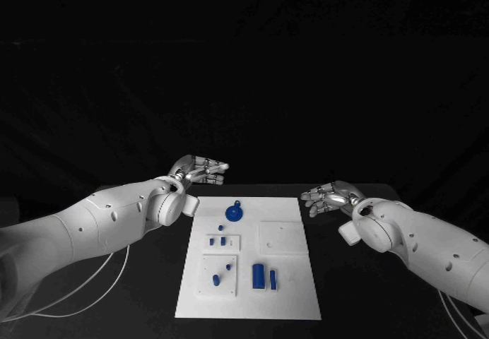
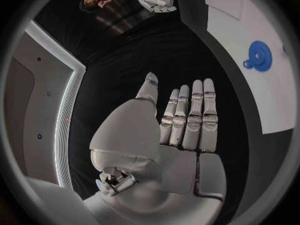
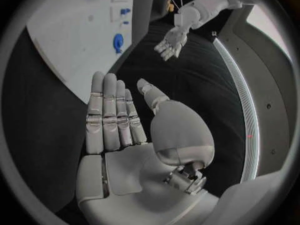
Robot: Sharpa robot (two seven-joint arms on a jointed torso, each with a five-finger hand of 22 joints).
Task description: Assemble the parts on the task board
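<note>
On the table's middle: white task board [image 1: 290, 282], long rectangle with raised square plates.
Parts: round blue disc with a tab [image 1: 234, 211] at the far end; small blue pegs [image 1: 217, 241] mid-left; two upright blue bars [image 1: 258, 275] nearer.
Left hand [image 1: 201, 170]: beside the board's far left corner, fingers straight, side by side, holding nothing.
Right hand [image 1: 328, 198]: off the right edge, fingers extended, empty.

Small blue parts [image 1: 217, 241] too tiny to identify
</note>
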